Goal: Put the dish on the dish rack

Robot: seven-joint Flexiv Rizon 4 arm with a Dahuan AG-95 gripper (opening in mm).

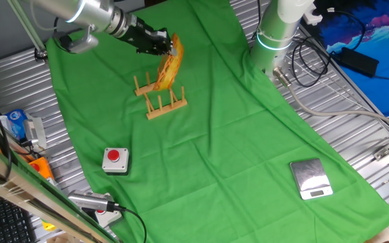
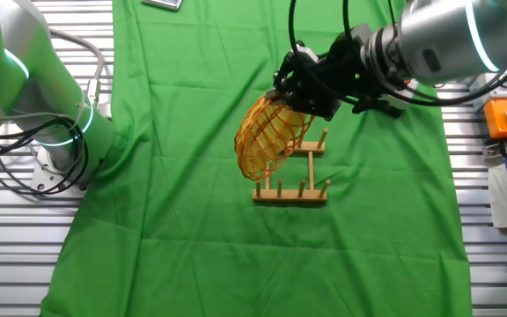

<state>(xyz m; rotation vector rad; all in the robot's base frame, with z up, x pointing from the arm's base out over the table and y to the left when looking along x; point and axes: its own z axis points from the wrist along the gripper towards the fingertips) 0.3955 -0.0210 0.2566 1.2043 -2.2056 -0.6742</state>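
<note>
The dish (image 1: 169, 67) is a yellow woven wicker plate, held on edge and tilted over the dish rack (image 1: 161, 101). In the other fixed view the dish (image 2: 269, 136) stands nearly upright, its lower rim over the wooden rack (image 2: 294, 187). My gripper (image 1: 165, 44) is shut on the dish's upper rim; it also shows in the other fixed view (image 2: 287, 91). I cannot tell whether the rim rests in a slot or hangs just above it.
A red push button on a grey box (image 1: 115, 159) sits near the front left of the green cloth. A small silver scale (image 1: 310, 179) lies at the front right. A second arm's base (image 1: 276, 34) stands at the back right.
</note>
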